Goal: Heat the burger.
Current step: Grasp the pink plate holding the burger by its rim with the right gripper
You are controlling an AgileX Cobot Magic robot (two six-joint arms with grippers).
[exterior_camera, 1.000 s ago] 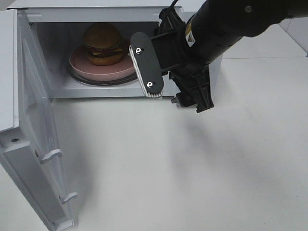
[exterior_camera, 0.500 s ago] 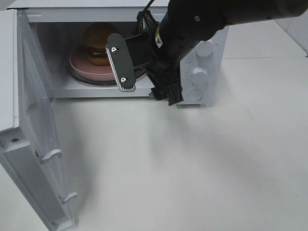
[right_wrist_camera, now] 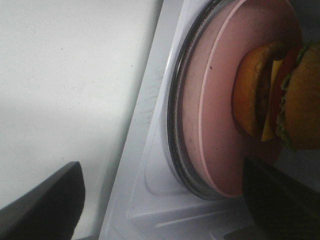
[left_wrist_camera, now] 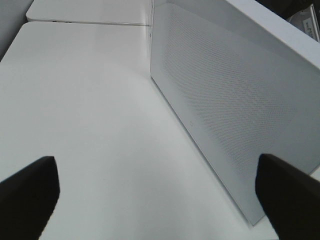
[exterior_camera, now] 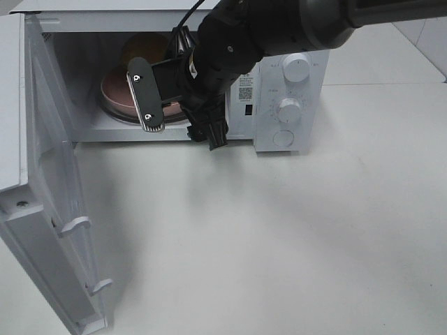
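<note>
The white table (exterior_camera: 293, 251) is carrying a microwave (exterior_camera: 290, 91) whose door (exterior_camera: 49, 209) is standing wide open. The right gripper (exterior_camera: 186, 136) is hanging at the oven's mouth, jaws spread and empty. The left gripper (left_wrist_camera: 160, 200) is gaping, also empty, beside the microwave's open door. Inside the oven, a pink plate (exterior_camera: 115, 91) is bearing the burger (exterior_camera: 143, 49).

High camera looks steeply down at worktop (exterior_camera: 279, 244), microwave (exterior_camera: 286, 91) in upper frame. Left wrist sits close to its open door. Right wrist looks close inside; pink plate (right_wrist_camera: 220, 100) shared with high view.
</note>
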